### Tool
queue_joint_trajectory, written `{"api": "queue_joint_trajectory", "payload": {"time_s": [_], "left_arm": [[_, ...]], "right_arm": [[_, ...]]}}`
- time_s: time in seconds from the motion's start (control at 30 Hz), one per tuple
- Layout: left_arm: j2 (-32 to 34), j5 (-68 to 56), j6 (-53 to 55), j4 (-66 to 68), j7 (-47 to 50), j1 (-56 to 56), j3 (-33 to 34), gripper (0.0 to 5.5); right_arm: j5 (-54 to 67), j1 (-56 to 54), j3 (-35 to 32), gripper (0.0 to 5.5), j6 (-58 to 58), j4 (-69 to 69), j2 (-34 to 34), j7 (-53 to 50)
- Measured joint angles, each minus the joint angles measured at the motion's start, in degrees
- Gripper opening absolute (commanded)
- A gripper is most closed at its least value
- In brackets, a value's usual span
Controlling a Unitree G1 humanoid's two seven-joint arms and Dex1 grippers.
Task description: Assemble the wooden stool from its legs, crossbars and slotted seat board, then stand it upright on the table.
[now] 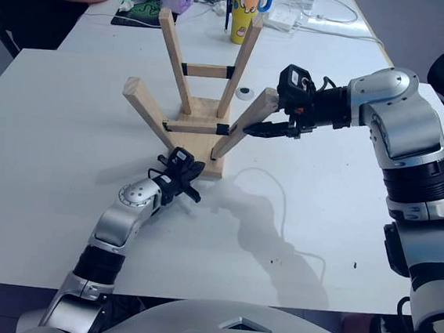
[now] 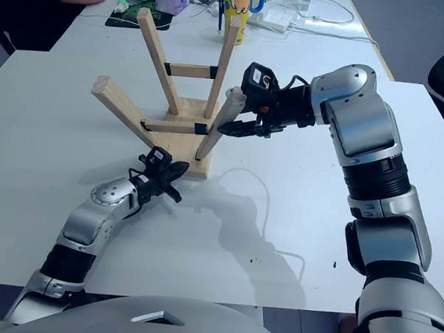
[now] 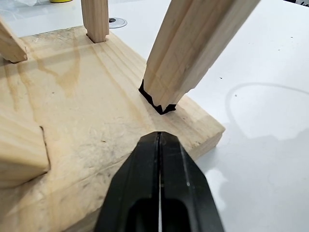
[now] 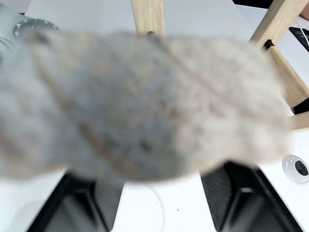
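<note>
Left gripper (image 3: 158,137) jaws pressed shut, empty, over seat board (image 3: 82,101) corner | leg (image 3: 193,43) seated in slot just ahead | bare table (image 3: 270,159) beyond edge | right gripper (image 1: 255,130) at leg's top, cannot tell whether gripping

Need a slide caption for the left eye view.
Upturned stool on the table: right gripper at the top of one leg, shut left gripper at the seat board.

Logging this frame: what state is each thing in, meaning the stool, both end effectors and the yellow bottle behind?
Stool: assembled, upside down, seat board flat on the table.
Left end effector: shut, tip at the seat board's near edge.
Right end effector: at the top of one leg, cannot tell whether gripping.
Yellow bottle: upright.
</note>
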Motion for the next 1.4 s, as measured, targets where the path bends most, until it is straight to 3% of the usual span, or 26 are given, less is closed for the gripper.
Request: {"api": "queue_joint_trajectory", "payload": {"time_s": [0.3, 0.6, 1.4], "left_arm": [[0.4, 0.0, -0.9, 1.5, -0.7, -0.8, 0.0, 0.0], [0.4, 0.0, -1.1, 3.5, -1.8, -1.8, -0.3, 0.0], [-0.4, 0.1, -1.0, 4.4, -1.7, -2.3, -0.3, 0.0]], "right_arm": [[4.2, 4.1, -4.6, 2.06, -1.3, 2.8, 4.5, -4.9], [3.2, 5.7, -1.8, 2.06, -5.1, 0.6, 4.2, -6.1], [1.0, -3.3, 3.6, 2.06, -5.2, 12.2, 10.8, -8.5]]}}
